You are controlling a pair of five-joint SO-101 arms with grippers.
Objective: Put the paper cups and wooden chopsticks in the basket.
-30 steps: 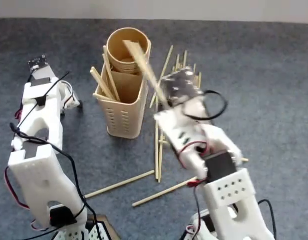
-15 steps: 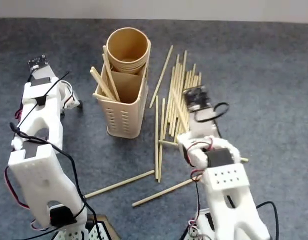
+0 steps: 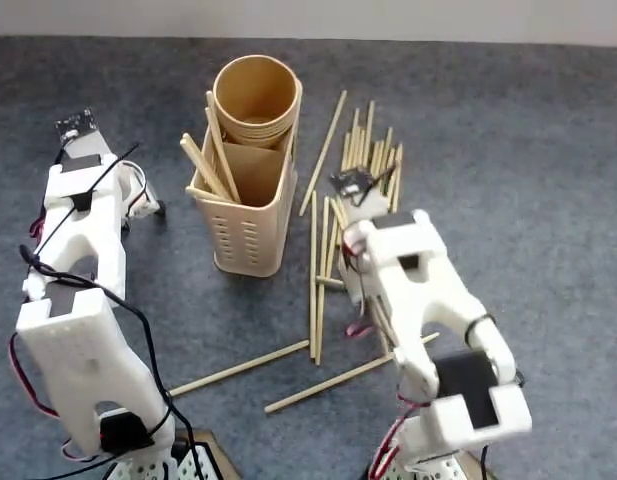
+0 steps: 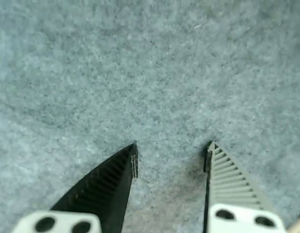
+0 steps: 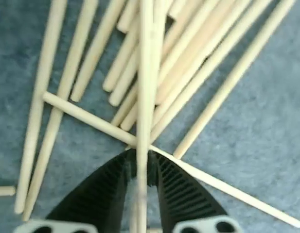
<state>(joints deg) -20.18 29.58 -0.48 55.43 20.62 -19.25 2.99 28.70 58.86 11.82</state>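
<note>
We see the paper cups (image 3: 255, 95) stacked in the basket (image 3: 250, 240), while the loose chopsticks (image 3: 381, 158) lie scattered on the carpet (image 3: 518, 140) just beside it. The right gripper (image 5: 141, 159) is closed on one chopstick (image 5: 145, 73) over that pile (the stick runs lengthwise between its jaws). The left gripper (image 4: 171, 153) hangs open over bare carpet.

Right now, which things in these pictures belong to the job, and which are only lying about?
Belongs to the job:
- tall beige perforated basket
- stacked brown paper cups in it
- pale wooden chopsticks loose on the carpet
- one chopstick pinched by the right gripper

Only lying about:
- grey carpet
</note>
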